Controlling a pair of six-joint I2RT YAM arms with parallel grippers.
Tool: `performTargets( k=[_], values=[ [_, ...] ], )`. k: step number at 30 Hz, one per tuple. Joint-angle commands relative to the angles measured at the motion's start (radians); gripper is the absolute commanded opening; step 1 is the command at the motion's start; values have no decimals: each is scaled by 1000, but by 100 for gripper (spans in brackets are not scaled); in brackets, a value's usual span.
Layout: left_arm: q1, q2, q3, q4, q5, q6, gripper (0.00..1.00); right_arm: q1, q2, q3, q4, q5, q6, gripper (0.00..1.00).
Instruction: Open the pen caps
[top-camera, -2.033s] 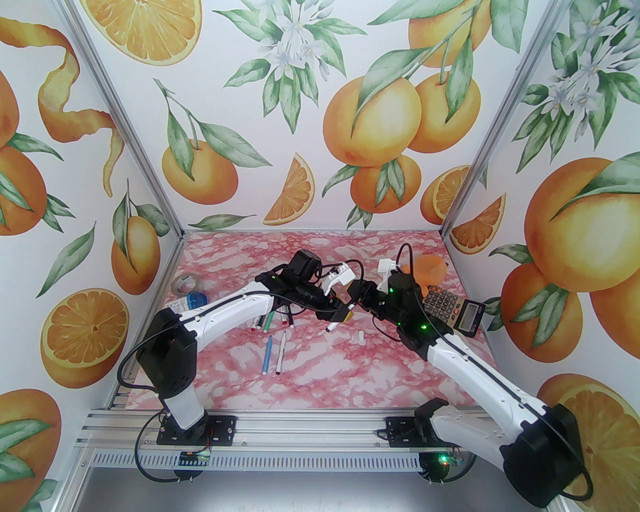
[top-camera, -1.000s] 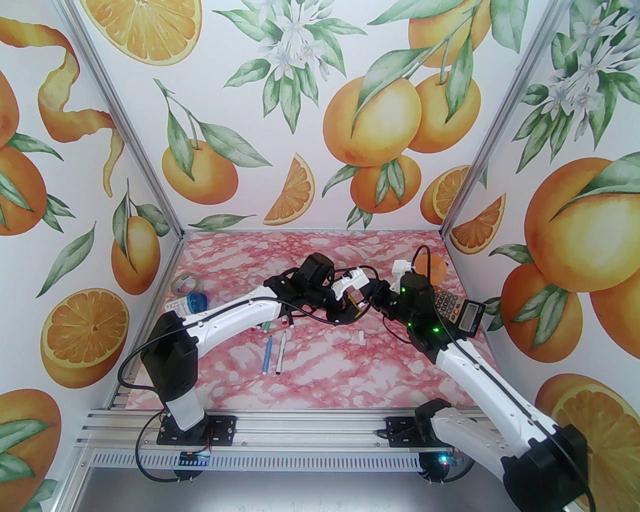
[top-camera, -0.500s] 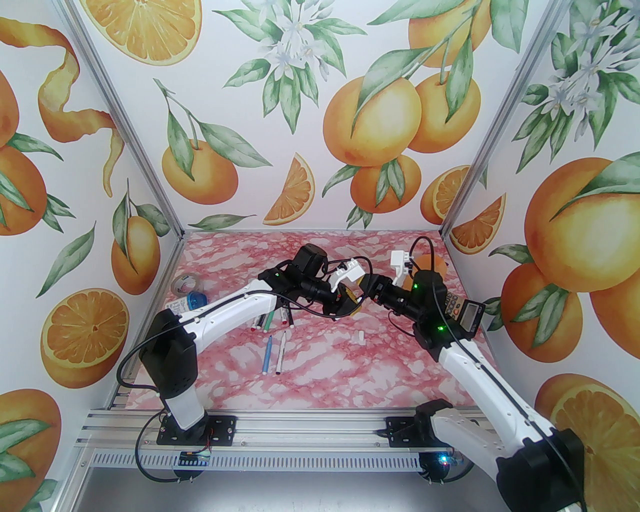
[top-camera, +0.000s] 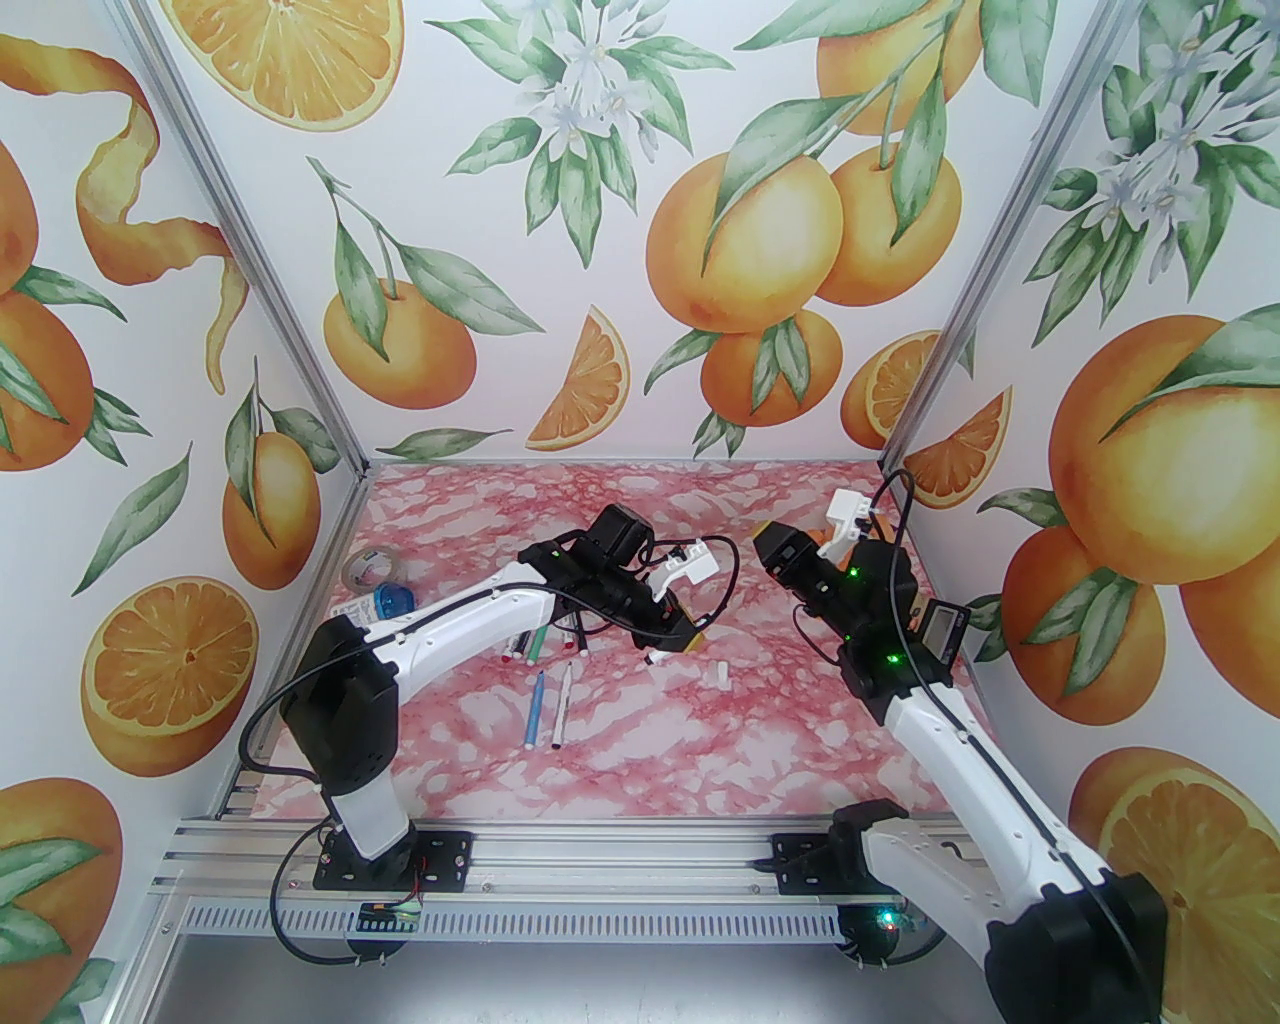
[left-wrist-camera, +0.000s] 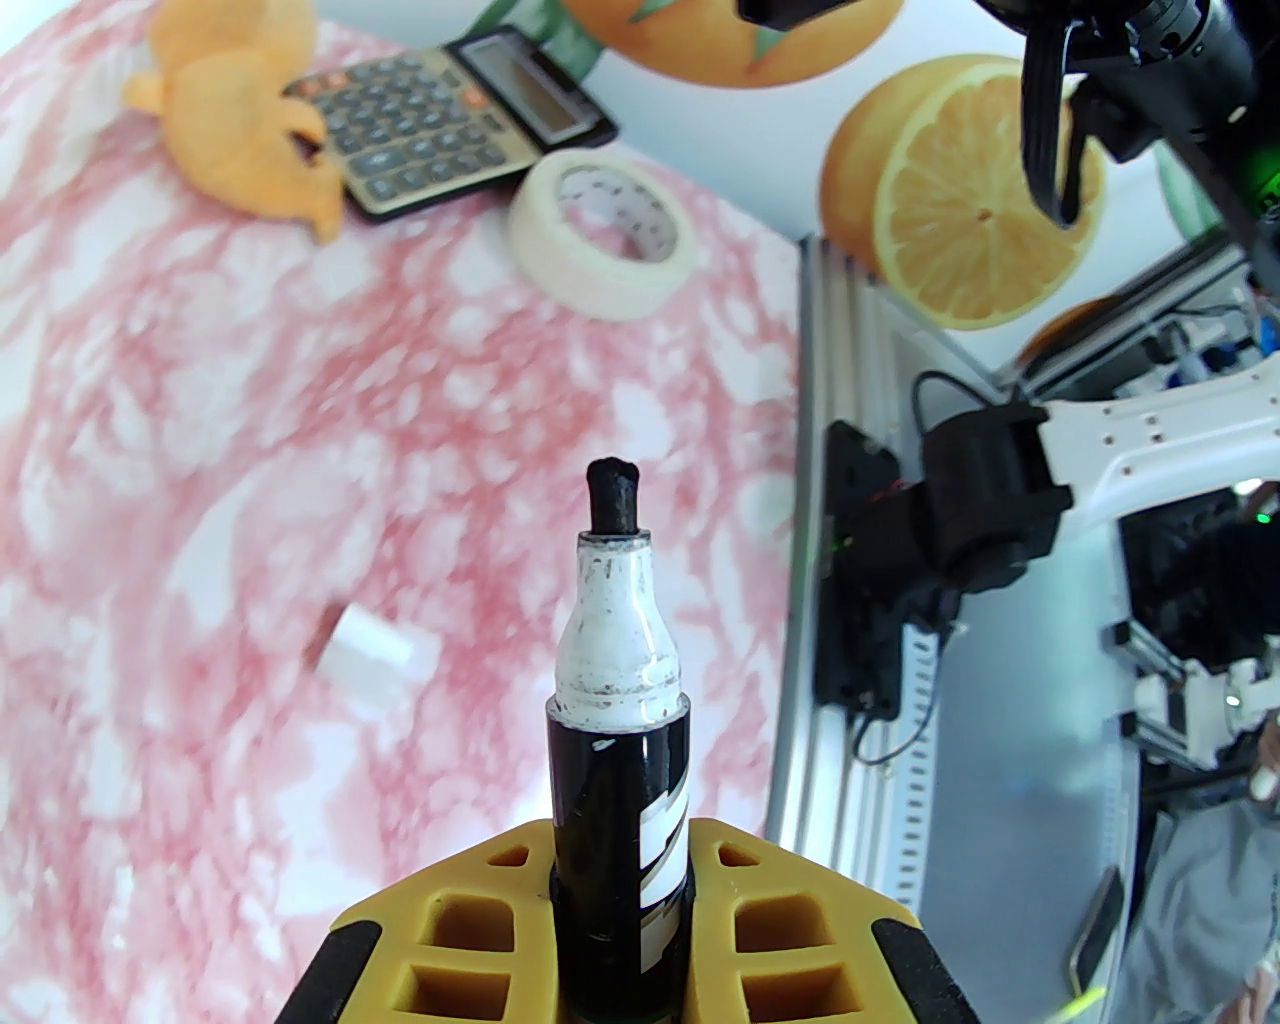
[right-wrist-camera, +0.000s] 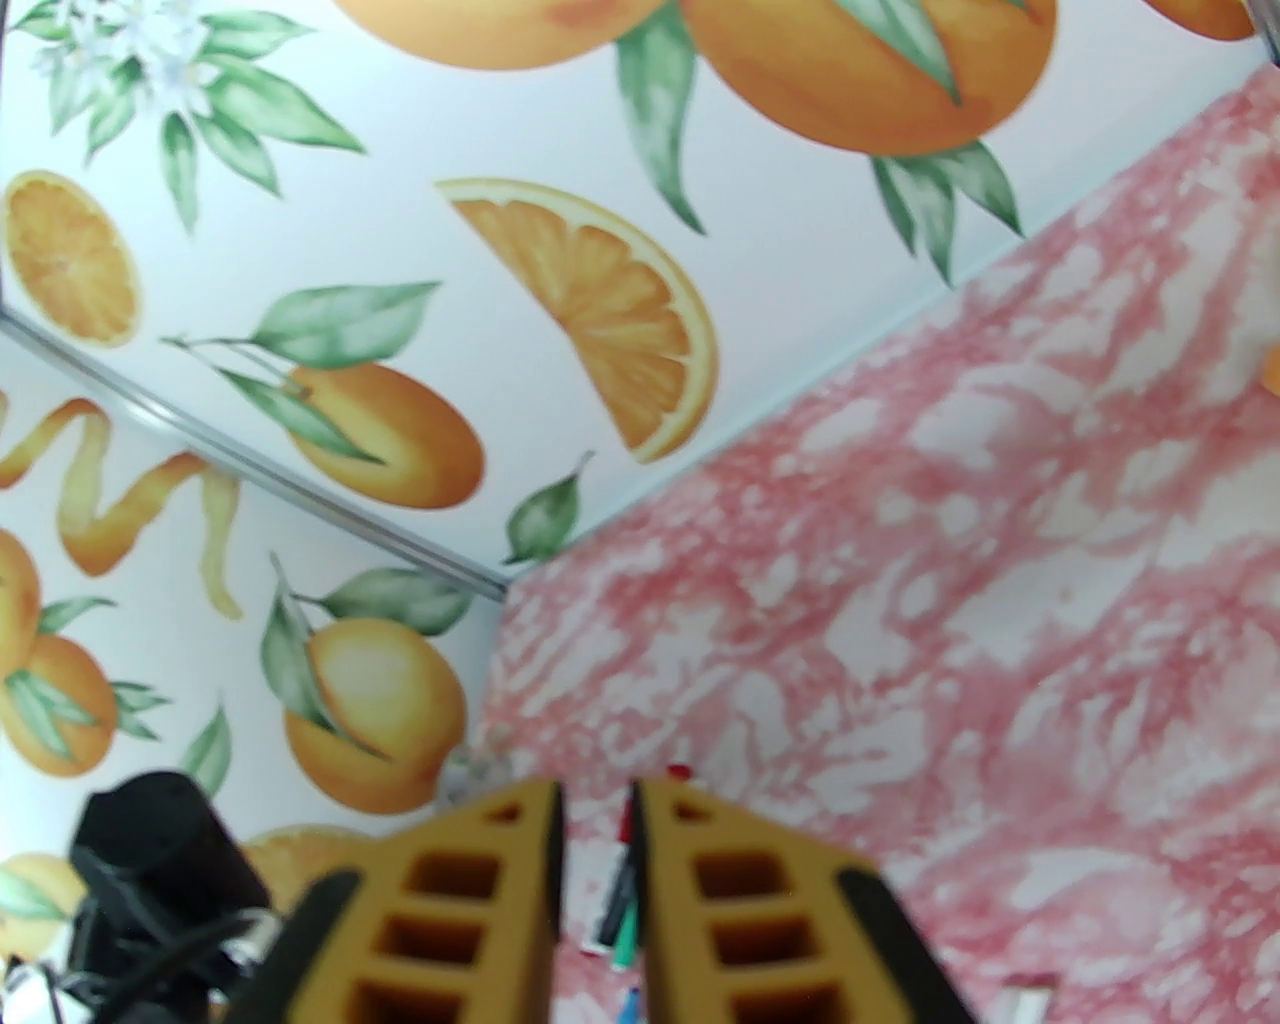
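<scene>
Where the pink-and-white marbled table reaches its middle, the left end effector hangs low, pinching a black-barrelled marker pen that slants down toward the near edge. Overhead, that pen reads as a short stub with a pale end. The left wrist view is far closer: the two yellow fingers press on the black barrel from both sides, and beyond them stand a white neck and a bare black felt nib. Left of the barrel, blurred, a short white plastic cap lies flat on the table. Overhead the cap sits alone, near the marker tip, on the side toward the right edge.

The right end effector is raised above the far right part of the table. Overhead I cannot tell how its fingers stand. The right wrist view settles it: the right end effector has its fingers a narrow slot apart with nothing between them, and through the slot a cluster of slim pens shows on the table below. Overhead, that cluster lies beside the left forearm, with a blue pen and a white pen side by side closer to the near edge.

The left wrist view also takes in a tan desk calculator, an orange soft toy at its corner and a cream roll of masking tape just beside it.
</scene>
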Motion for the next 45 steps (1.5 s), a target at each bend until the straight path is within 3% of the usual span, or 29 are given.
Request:
performTargets(
  k=[1,8,12,21,34,45],
  values=[
    [17,-99,-2,-8,-77,46,7,0,-35,42,-207,39,-136,11],
    [45,-170,-7,0,-144,41,8,19,-75,14,-449,125,-302,12],
    [48,-194,-17,16,-153,33,8,60,-73,-24,-488,202,-336,12],
    [48,-197,-19,20,-143,20,8,158,50,-83,-437,272,-341,12],
    [48,-192,-21,18,-137,22,8,168,228,-130,-308,272,-319,14],
    [45,-186,-22,11,-138,28,8,166,367,-85,-304,288,-310,16]
  ],
)
